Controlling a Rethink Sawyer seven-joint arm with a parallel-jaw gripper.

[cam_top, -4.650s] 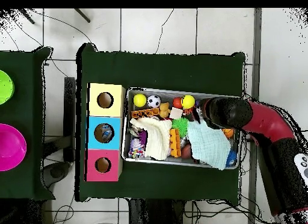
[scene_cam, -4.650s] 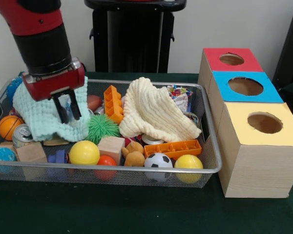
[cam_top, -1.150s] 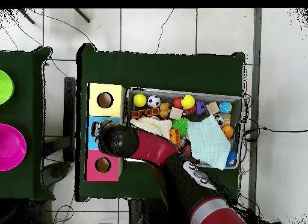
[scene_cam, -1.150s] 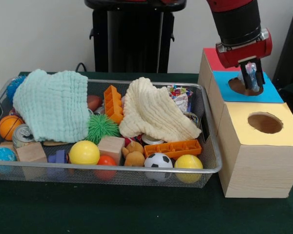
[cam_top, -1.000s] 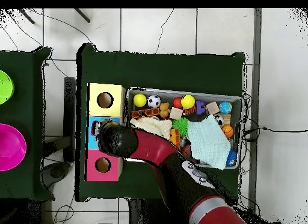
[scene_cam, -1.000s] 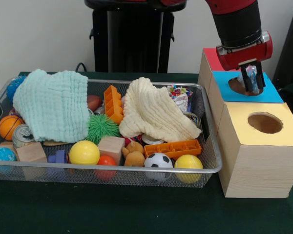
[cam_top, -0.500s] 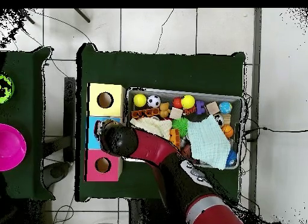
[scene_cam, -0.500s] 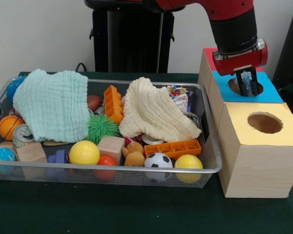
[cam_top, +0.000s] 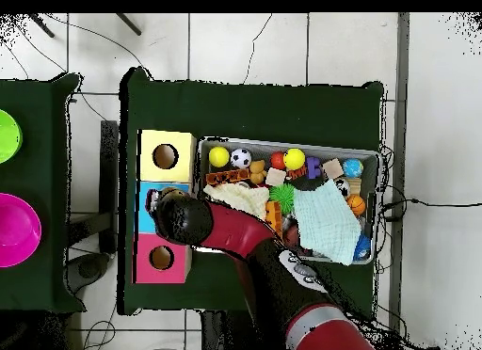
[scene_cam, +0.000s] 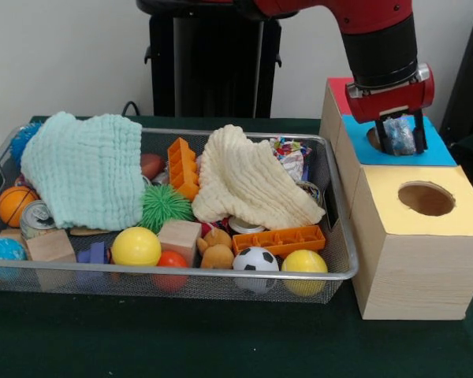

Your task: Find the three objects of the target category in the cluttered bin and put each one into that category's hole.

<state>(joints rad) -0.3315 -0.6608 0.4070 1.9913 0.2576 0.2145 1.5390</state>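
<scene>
My gripper (scene_cam: 400,140) hangs over the hole of the blue-topped box (scene_cam: 437,151), its fingers (scene_cam: 381,138) spread apart. A crumpled silvery-blue wrapper (scene_cam: 399,134) sits between them at the hole's mouth. The red-topped box (scene_cam: 339,91) stands just behind; the arm hides its hole in the front view, but the hole (cam_top: 161,258) shows from overhead. The wire-mesh bin (scene_cam: 221,272) lies to the left, full of clutter. From overhead the arm (cam_top: 226,229) covers the gripper and most of the blue top.
The yellow-topped box (scene_cam: 426,236) stands nearest the camera. The bin holds a mint cloth (scene_cam: 83,169), a cream cloth (scene_cam: 248,181), balls, wooden blocks, orange bricks, a can (scene_cam: 35,216) and a green spiky ball (scene_cam: 164,206).
The gripper carried the wrapper from the bin's left end to the blue-topped box, dropped a little toward its hole, and its fingers now stand wider apart than half a second ago.
</scene>
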